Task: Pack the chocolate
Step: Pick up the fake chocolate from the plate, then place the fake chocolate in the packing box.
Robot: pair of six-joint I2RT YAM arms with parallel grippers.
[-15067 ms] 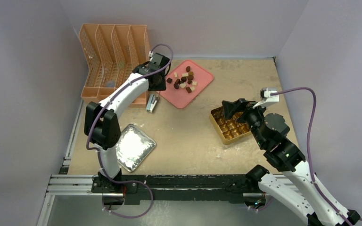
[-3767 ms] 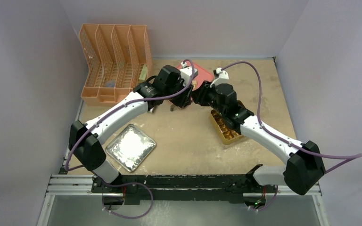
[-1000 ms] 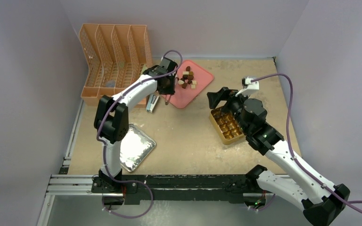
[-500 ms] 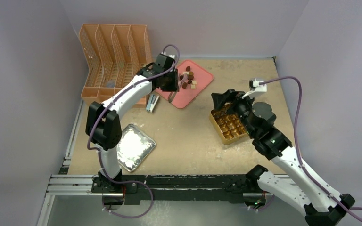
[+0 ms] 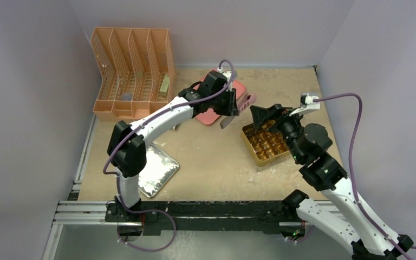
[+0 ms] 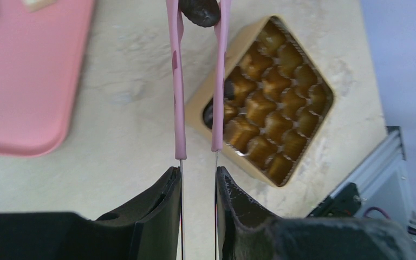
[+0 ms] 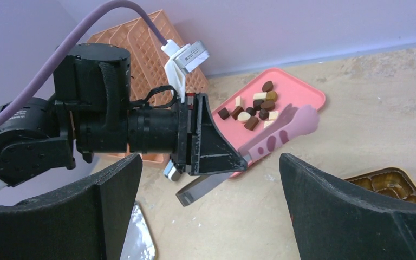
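Tan table (image 5: 211, 154) under left gripper (image 6: 199, 179), its tongs (image 6: 177, 81) pinching chocolate (image 6: 199, 11)

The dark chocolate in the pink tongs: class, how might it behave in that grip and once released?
The dark chocolate looks rounded and smooth, so it could slip or twist between the thin pink tongs. It seems small and light, likely needing little squeeze. Dropped in the gold box, it may roll into a cell.

We've got our left arm (image 5: 160, 112) reaching toward the right one, left gripper (image 6: 197, 187) pinching pink tongs (image 6: 177, 97); right gripper (image 7: 208, 179) gapes wide.
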